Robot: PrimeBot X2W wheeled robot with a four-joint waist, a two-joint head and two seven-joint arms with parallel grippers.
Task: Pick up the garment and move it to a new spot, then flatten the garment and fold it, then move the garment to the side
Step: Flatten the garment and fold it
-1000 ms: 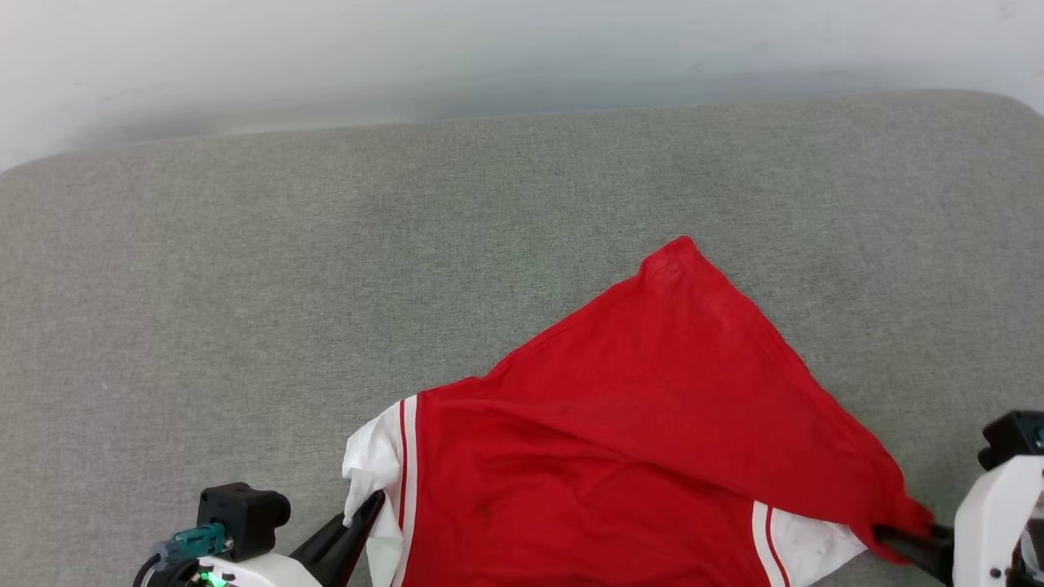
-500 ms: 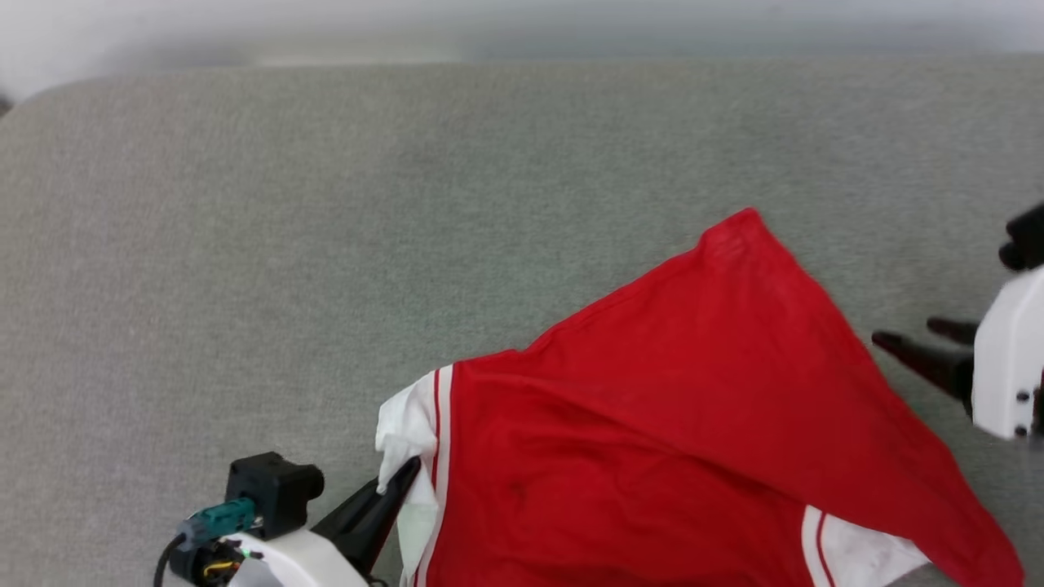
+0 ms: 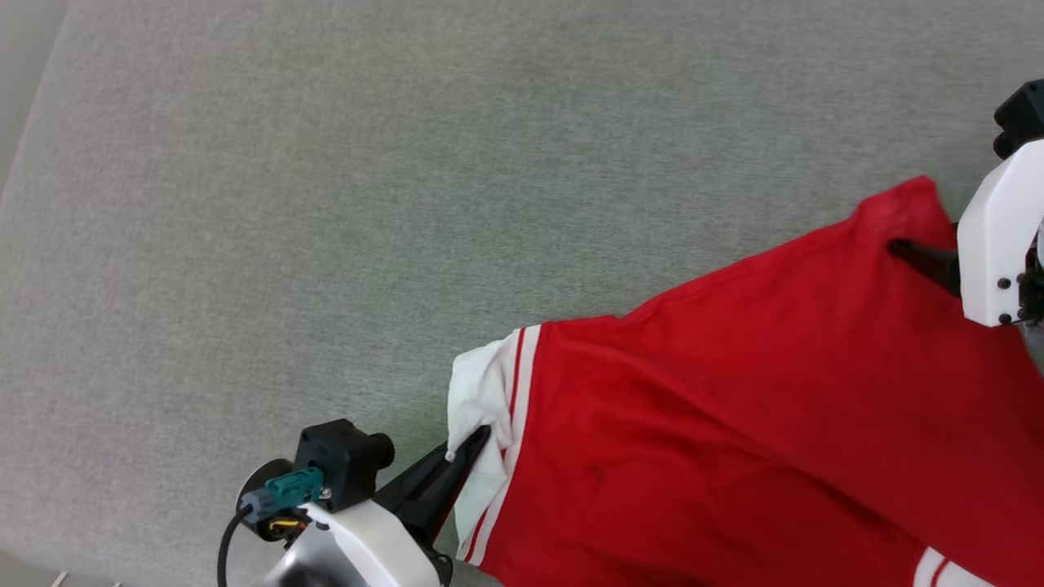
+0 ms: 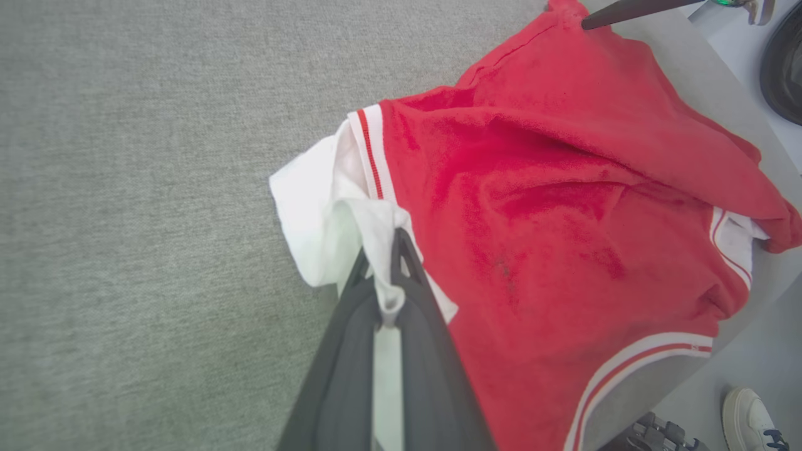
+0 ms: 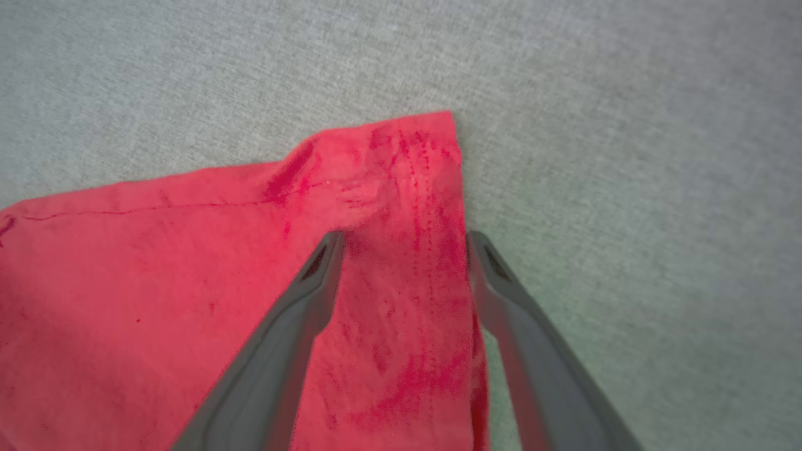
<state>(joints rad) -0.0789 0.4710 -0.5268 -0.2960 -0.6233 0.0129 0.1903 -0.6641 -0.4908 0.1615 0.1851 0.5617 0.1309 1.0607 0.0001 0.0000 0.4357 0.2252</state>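
Observation:
The garment [image 3: 758, 408], red with white short sleeves and red-white trim, lies back side up on the grey cloth surface [image 3: 326, 204], at the right of the head view. My left gripper [image 3: 466, 444] is shut on the near white sleeve [image 4: 326, 213], pinching a fold of it between the fingertips. My right gripper [image 5: 404, 241] is open and straddles the garment's far red hem corner [image 5: 407, 163], one finger on the cloth and the other at its edge. In the head view one of its dark fingers [image 3: 917, 253] rests on that corner.
The grey surface stretches wide to the left and far side; its left edge [image 3: 33, 122] shows in the head view. In the left wrist view the near edge drops to a pale floor with a white shoe [image 4: 752, 419] and a dark round object [image 4: 783, 62].
The right gripper let go of the garment's near right corner, opened and moved up to the far hem corner. The head camera turned and tilted down. The left gripper kept its hold on the sleeve.

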